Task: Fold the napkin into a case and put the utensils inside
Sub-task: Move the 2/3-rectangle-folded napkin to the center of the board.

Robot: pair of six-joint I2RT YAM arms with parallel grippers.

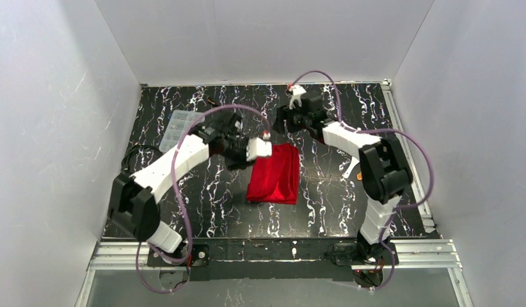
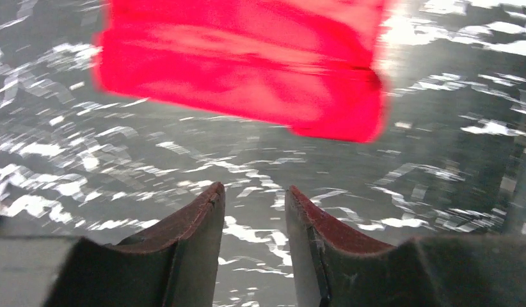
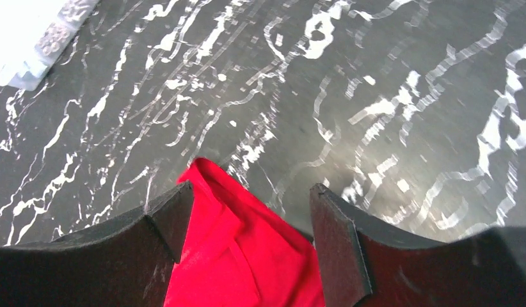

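The left pincer [image 2: 255,195] stands part open and empty beside the bright red, creased cloth napkin [image 1: 275,174], folded flat on the black marbled worktop [image 1: 324,204]; the right pincer [image 3: 251,192] gapes wide over its corner, unclamped, likely letting the fold settle.

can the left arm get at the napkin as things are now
Probably yes: the left gripper is open and points at the napkin, with only a strip of table between them and nothing in the way.
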